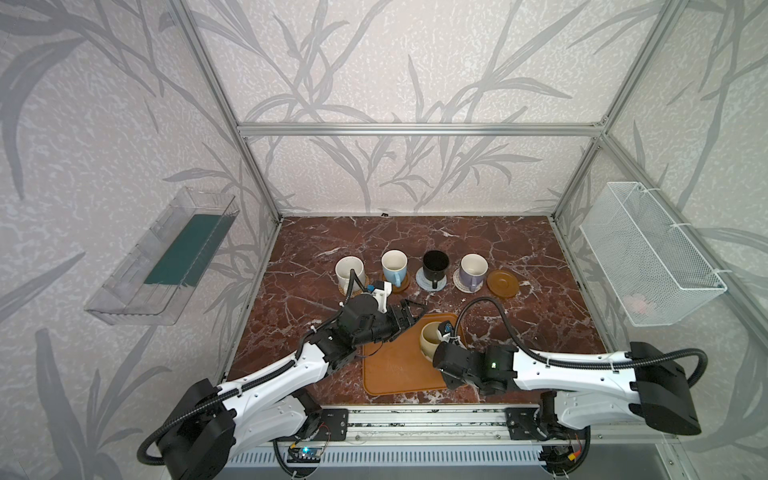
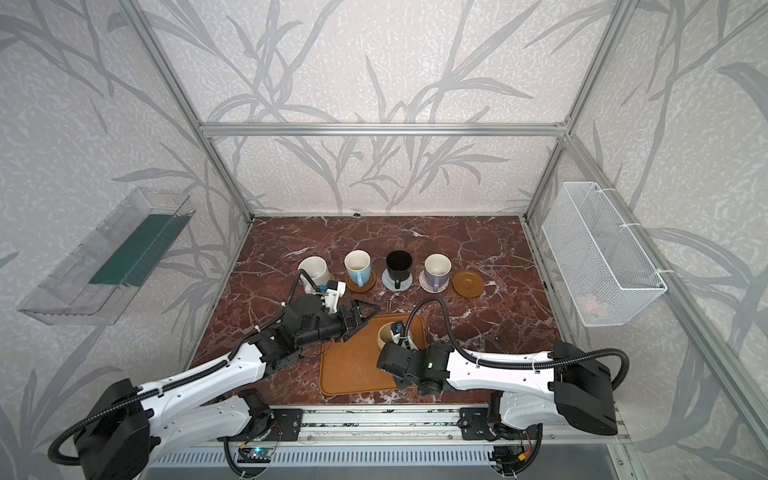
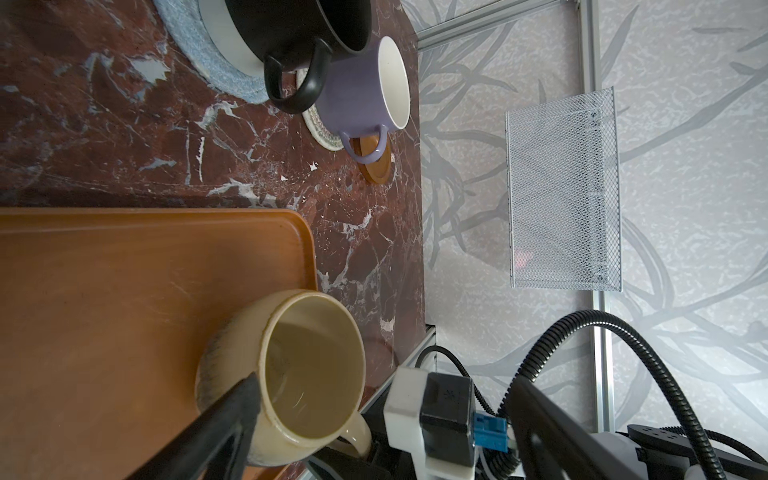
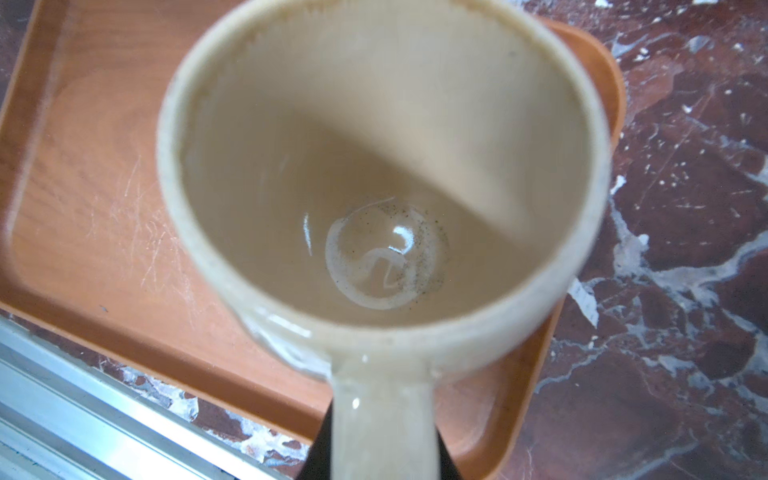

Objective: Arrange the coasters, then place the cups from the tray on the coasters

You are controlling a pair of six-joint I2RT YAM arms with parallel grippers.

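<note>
Marble tabletop setup: nearest, the tray had the cream mug at its far-right corner, with the right gripper clamped on its handle. Left gripper hung wide open just beside it (holding nothing). Farther back, 4 cups sat on coasters, and 1 brown coaster sat bare.

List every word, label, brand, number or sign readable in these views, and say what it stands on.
None can be read.
The cream-yellow handled mug and orange-brown flat tray carry no print.
A faint mark on the small black box by the mug's handle is too small to read.
</note>
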